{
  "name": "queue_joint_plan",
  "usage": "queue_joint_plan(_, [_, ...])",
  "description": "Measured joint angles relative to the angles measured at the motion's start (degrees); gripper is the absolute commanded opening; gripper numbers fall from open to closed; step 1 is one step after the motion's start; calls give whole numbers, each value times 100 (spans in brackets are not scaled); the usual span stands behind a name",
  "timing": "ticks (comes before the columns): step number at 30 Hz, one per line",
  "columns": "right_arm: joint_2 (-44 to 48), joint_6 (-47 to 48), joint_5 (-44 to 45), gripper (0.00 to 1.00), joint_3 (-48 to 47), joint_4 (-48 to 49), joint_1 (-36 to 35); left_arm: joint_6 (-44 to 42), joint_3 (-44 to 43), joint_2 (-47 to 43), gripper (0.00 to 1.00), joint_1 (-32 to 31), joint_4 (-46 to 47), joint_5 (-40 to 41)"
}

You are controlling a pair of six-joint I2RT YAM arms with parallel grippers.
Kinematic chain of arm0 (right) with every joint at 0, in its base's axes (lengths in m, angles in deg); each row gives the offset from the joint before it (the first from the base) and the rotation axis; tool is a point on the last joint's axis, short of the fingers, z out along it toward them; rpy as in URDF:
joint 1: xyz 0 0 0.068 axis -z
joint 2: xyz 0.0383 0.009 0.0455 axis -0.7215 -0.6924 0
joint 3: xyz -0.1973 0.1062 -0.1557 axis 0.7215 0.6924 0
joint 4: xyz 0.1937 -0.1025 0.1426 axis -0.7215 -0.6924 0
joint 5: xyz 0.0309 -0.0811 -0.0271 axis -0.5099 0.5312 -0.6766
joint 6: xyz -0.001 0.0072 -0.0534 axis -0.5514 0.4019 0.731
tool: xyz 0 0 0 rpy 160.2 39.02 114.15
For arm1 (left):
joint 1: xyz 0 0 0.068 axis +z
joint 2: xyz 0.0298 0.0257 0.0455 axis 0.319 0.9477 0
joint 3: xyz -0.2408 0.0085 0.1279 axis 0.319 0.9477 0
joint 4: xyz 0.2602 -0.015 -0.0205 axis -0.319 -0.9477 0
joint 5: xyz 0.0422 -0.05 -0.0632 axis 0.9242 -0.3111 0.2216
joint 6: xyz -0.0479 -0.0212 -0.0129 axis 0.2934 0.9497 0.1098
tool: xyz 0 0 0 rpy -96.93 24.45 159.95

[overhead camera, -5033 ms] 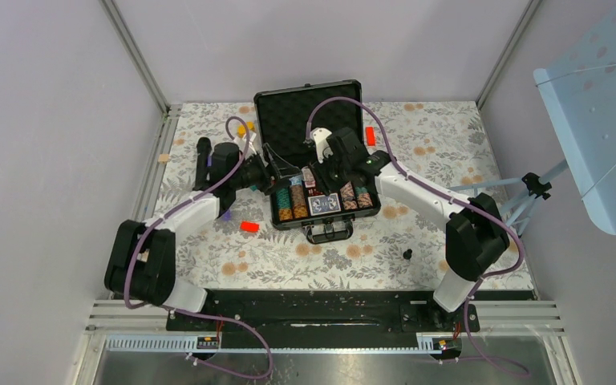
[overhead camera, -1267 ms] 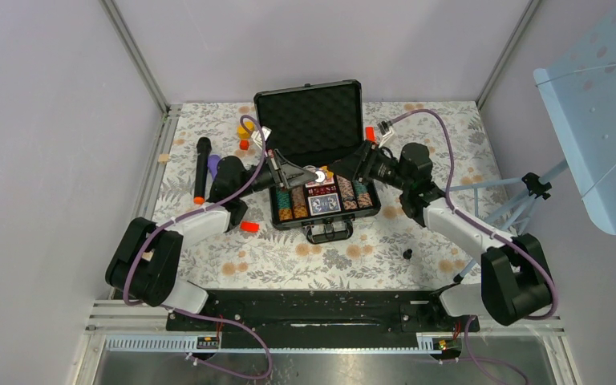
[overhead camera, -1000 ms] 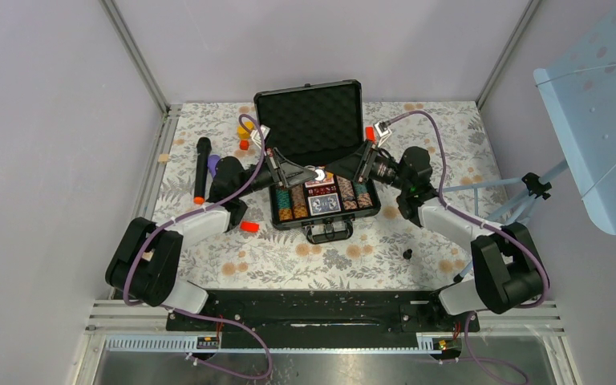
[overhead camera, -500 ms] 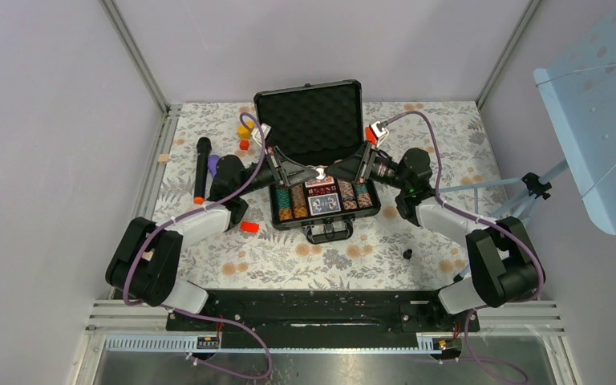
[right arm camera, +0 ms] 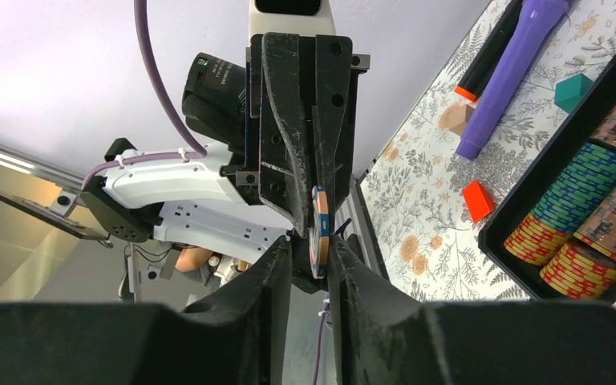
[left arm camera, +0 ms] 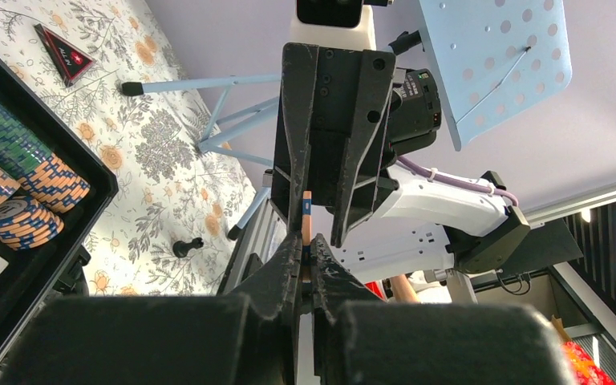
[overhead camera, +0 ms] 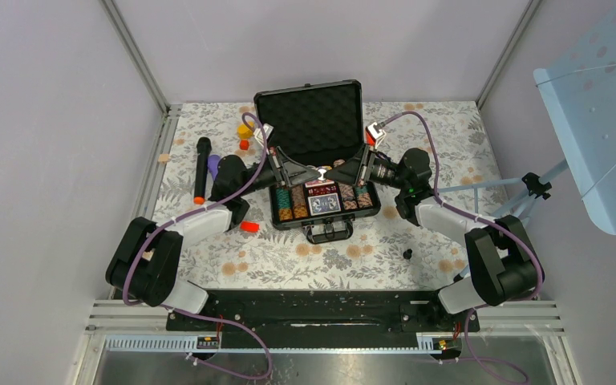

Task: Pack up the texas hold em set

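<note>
Poker chip (right arm camera: 318,233), clamped in the left jaws, risked dropping if released before the part-open right jaws around it gripped.

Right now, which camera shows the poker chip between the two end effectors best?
Right wrist: the chip shows its striped orange-and-blue rim, large. Left wrist shows the chip only edge-on, a thin sliver; the top view shows the chip as a tiny pale speck.
</note>
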Motion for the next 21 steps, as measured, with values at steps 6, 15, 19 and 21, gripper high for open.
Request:
queue_joint_plan(6, [-33,-70,-81,9,0,26,0,9,0,2,0,-63,20,0])
queue_joint_plan(15, [72,533,-48,0,-107,-868,13,-57,0,-4,67,-46,-35,-31])
queue_joint_plan(19, [621,2146,549,0,-560,-3147,48,-337,2,-251,77,299,-656,-175])
queue_joint_plan(21, [920,3123,1084,0,-925,-4321,83,-634,2,-586,80,680,-1250,-210])
